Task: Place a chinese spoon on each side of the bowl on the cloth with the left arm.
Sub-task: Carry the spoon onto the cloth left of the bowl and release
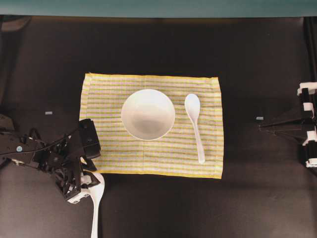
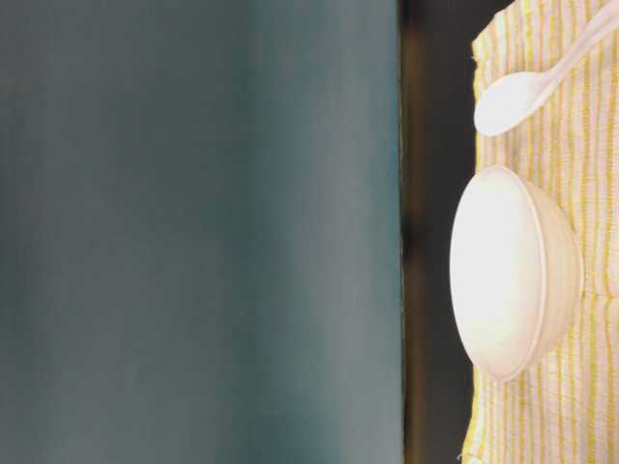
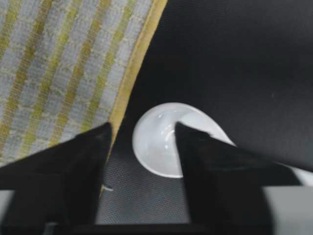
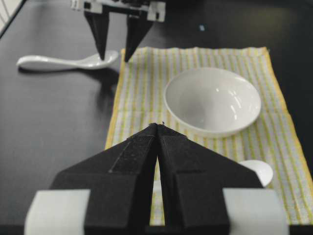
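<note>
Beside the cloth [image 1: 153, 126], the left gripper [image 4: 114, 55] straddles the loose spoon's [image 4: 63, 61] bowl end, fingers apart, not yet pinching. Glossy and curved, it might squirt sideways when squeezed. The right gripper [image 4: 158, 128] sits shut.

A plain white bowl [image 1: 147, 114] sits on a yellow, white and grey-green striped cloth [image 1: 163, 158].
</note>
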Action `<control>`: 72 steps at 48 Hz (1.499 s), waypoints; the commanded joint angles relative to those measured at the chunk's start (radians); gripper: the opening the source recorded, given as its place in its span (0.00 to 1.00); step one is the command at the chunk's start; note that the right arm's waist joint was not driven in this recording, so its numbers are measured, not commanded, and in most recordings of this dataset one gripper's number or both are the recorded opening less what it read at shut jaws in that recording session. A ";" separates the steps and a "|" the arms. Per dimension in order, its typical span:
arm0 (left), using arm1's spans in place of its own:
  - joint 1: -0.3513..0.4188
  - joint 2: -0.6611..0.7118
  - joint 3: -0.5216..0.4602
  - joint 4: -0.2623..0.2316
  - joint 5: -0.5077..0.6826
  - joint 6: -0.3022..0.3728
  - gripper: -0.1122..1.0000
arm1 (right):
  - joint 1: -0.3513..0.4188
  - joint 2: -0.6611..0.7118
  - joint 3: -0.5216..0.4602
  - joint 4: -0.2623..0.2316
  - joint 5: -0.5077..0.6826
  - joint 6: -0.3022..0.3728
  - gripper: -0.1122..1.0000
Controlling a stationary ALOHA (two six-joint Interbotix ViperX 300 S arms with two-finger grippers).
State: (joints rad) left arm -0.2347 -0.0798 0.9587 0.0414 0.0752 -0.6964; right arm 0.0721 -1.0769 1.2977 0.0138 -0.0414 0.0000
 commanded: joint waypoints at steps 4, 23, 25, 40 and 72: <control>-0.002 -0.006 -0.015 0.003 -0.003 0.005 0.36 | 0.000 0.005 -0.005 0.002 -0.008 0.006 0.10; 0.038 -0.175 -0.127 0.003 0.213 0.044 0.16 | 0.000 0.005 -0.006 0.002 -0.008 0.006 0.10; 0.064 -0.225 -0.153 0.003 0.304 0.069 0.16 | 0.000 0.005 -0.005 0.002 -0.008 0.006 0.10; 0.262 -0.413 -0.305 0.003 0.652 0.301 0.16 | 0.000 0.003 -0.006 0.002 -0.012 0.006 0.10; 0.522 -0.144 -0.229 0.003 0.380 0.635 0.16 | 0.000 0.003 -0.005 0.002 -0.008 0.006 0.10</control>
State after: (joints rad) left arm 0.2761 -0.2562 0.7378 0.0414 0.4985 -0.0736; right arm 0.0721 -1.0784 1.2993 0.0138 -0.0430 0.0000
